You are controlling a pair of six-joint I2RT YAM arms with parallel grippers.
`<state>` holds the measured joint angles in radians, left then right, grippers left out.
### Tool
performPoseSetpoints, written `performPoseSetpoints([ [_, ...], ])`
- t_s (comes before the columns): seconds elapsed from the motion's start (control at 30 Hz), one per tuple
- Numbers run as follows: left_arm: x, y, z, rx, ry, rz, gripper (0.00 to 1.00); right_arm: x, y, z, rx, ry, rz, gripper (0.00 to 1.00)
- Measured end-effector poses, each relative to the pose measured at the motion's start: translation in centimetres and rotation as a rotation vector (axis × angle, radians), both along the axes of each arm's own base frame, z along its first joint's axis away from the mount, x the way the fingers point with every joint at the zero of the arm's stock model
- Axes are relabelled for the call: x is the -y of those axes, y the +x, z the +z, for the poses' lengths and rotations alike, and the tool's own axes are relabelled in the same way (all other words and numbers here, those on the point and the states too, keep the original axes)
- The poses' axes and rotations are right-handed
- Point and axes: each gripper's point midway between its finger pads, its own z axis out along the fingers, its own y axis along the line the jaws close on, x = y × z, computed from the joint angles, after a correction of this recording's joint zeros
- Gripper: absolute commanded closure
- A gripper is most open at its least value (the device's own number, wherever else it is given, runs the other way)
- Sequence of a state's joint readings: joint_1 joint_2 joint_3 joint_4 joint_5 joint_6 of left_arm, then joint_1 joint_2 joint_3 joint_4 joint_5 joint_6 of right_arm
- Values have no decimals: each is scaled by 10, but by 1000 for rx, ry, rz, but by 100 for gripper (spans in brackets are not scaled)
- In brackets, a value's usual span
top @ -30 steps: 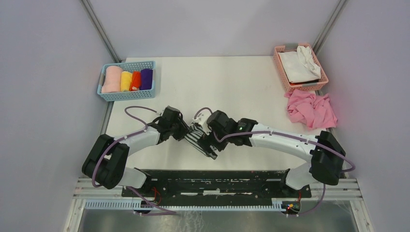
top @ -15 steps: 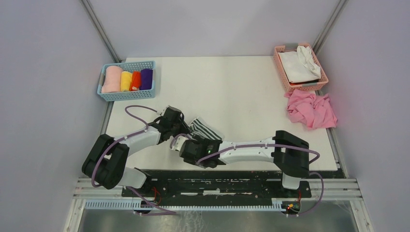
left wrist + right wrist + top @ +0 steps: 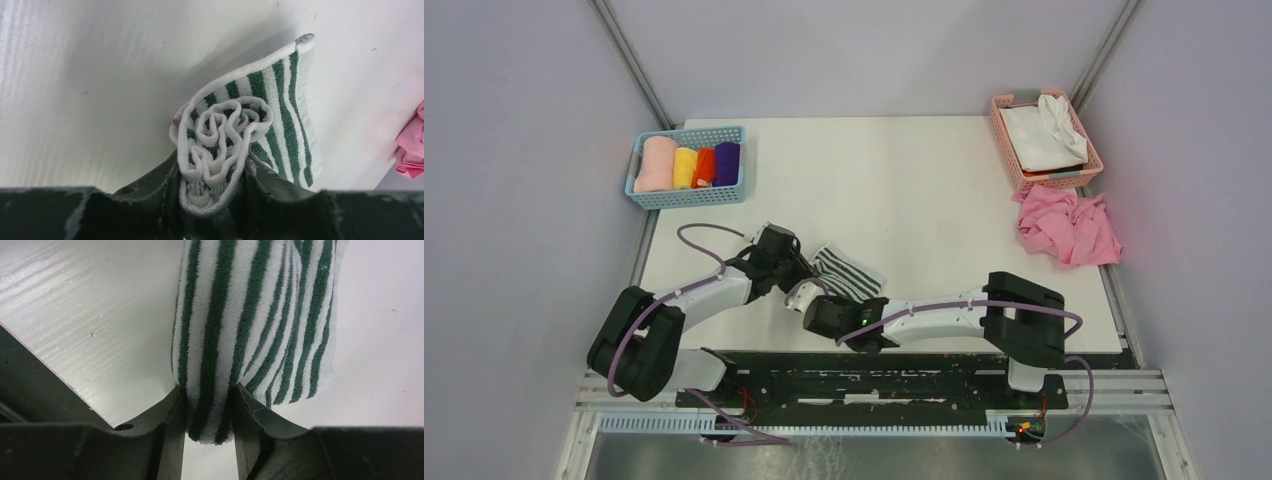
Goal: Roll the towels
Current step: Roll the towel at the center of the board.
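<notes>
The green-and-white striped towel (image 3: 851, 274) lies rolled near the table's front middle. In the left wrist view its spiral end (image 3: 227, 125) faces the camera, and my left gripper (image 3: 212, 175) is shut on that end. In the top view the left gripper (image 3: 802, 270) sits at the roll's left end. My right gripper (image 3: 822, 303) reaches in from the near side. In the right wrist view the right gripper (image 3: 207, 410) is shut on a fold of the striped towel (image 3: 255, 315). A purple rolled towel (image 3: 727, 163) lies in the blue basket (image 3: 686, 196).
The blue basket at the back left also holds pink, yellow and orange rolls. A pink basket (image 3: 1092, 160) at the back right holds a white cloth (image 3: 1039, 135). A crumpled pink cloth (image 3: 1069, 227) lies at the right edge. The right arm stretches low along the front edge.
The right arm lowered its gripper a little and closed its jaws from wide open onto the striped towel. The left gripper kept its hold.
</notes>
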<state>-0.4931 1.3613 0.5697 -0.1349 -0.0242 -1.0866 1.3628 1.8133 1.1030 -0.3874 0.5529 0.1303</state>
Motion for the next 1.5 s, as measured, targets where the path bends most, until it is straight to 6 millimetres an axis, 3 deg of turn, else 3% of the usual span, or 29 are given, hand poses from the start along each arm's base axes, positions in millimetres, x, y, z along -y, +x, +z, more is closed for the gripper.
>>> performPoseSetpoints([
  [0.17,-15,-4,3,-16,-10,38,48,-4,9,5,-173,183,7,73],
  [0.4,-36,-4,15,-8,1,99,18,-17,9,11,-574,452,96,78],
  [0.57,-47,-3,29,41,-11,132,9,-29,-2,10,-860,609,109,78],
  [0.77,-53,-11,73,225,-89,143,5,-24,13,10,-1169,798,1,78],
  [0.83,-53,-14,79,266,-115,137,5,-22,15,9,-1235,835,-22,76],
  [0.93,-49,-22,74,278,-150,117,5,-19,17,7,-1317,879,-52,74],
  [1.2,-30,-35,28,174,-253,75,5,-14,22,4,-1450,937,-94,72],
  [1.5,-4,-24,33,211,-367,26,5,-7,26,-1,-1550,952,-147,72],
])
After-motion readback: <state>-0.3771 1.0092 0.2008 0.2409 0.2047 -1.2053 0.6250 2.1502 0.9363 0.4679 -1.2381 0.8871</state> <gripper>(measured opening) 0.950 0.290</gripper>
